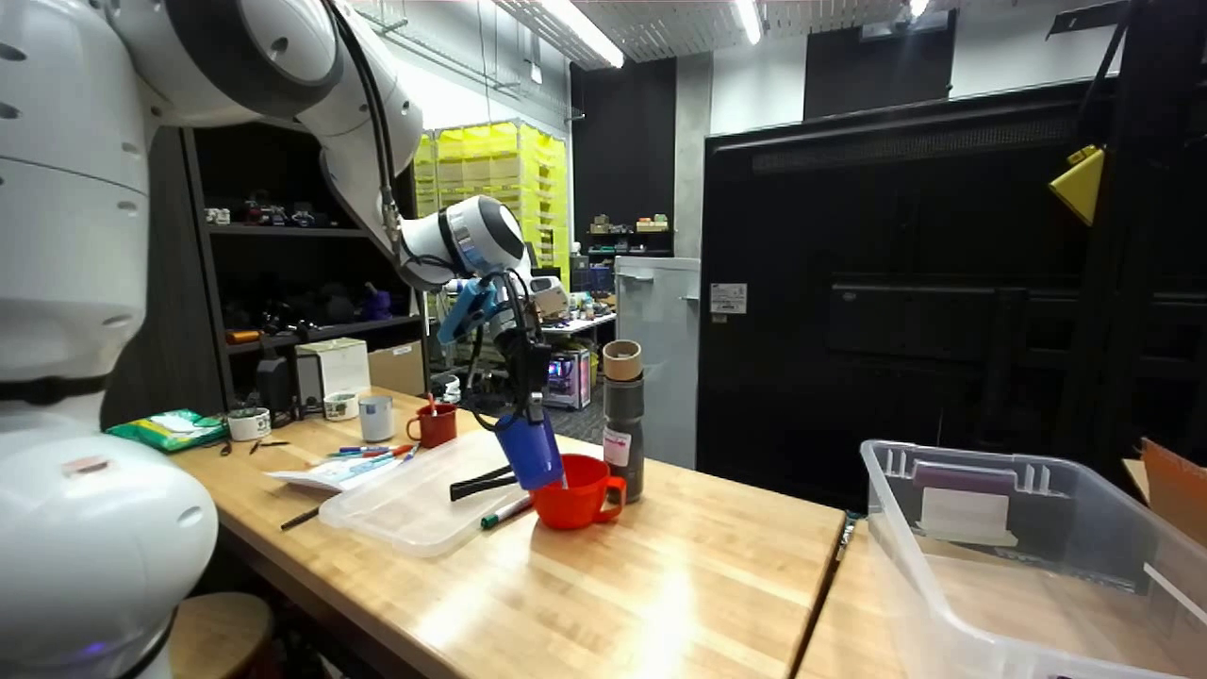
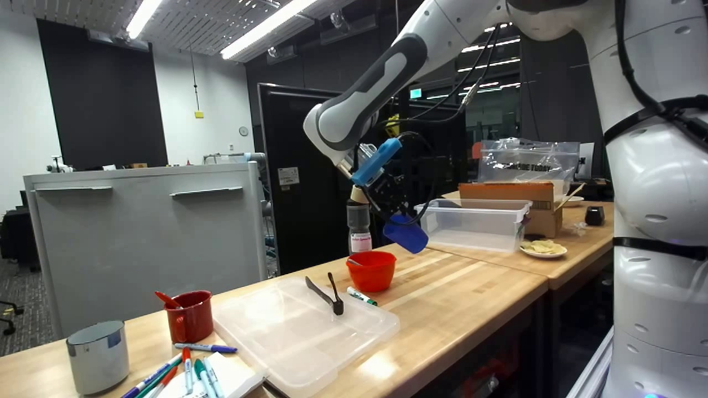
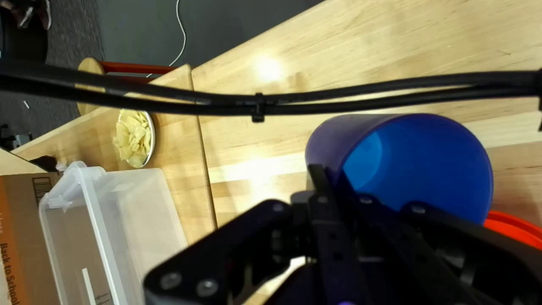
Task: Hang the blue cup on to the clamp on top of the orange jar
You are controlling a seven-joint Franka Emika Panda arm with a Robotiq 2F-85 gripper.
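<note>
The blue cup (image 1: 530, 450) hangs tilted in the air from my gripper, and it also shows in the other exterior frame (image 2: 406, 234). My gripper (image 3: 332, 178) is shut on the cup's rim, one finger inside and one outside. The orange jar (image 1: 575, 500), red-orange with a side handle, stands on the table. In an exterior view the jar (image 2: 371, 272) is below and left of the cup. In the wrist view only a piece of the jar's rim (image 3: 518, 228) shows behind the cup. A small pale piece (image 2: 354, 262) shows at the jar's mouth; I cannot tell whether it is the clamp.
A grey bottle (image 1: 623, 415) stands just behind the jar. A translucent lid (image 2: 287, 331) with black tongs (image 2: 336, 304) lies beside it, with a green marker (image 2: 362, 296) between. A red mug (image 2: 191, 318), clear bin (image 2: 470, 226) and chip plate (image 2: 543, 254) stand farther off.
</note>
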